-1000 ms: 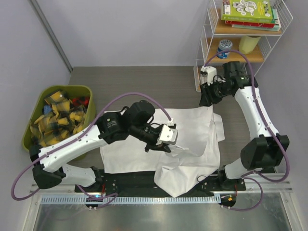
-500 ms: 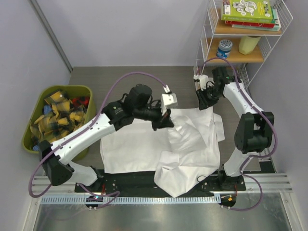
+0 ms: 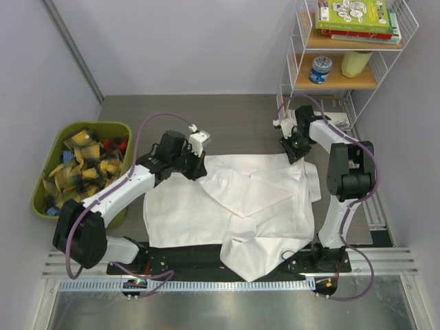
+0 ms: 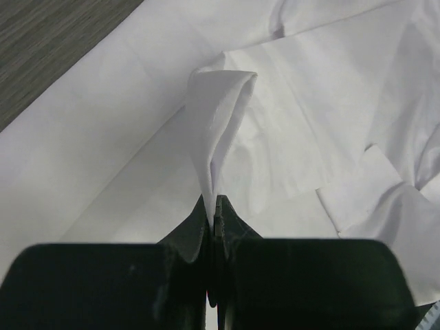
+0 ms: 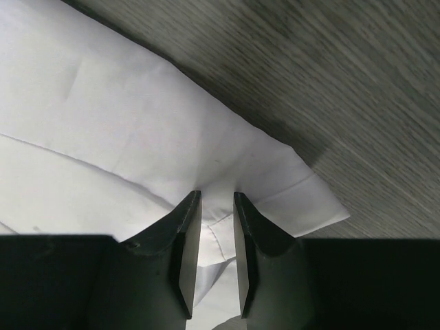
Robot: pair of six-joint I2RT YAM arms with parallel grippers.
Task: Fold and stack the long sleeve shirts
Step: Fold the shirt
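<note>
The desk is a dark grey wood-grain top, its grain showing beyond both pincers. White long sleeve shirts lie spread directly on it. They fill the stretch between the left pincer and the right pincer and reach from there to the near edge, where a rumpled part hangs over the black base strip. Under the right pincer a shirt corner lies flat on the wood grain. A white wire shelf stands just behind the right pincer, at the far corner. A green bin sits well to the left of the left pincer; whether it rests on the desk cannot be told.
</note>
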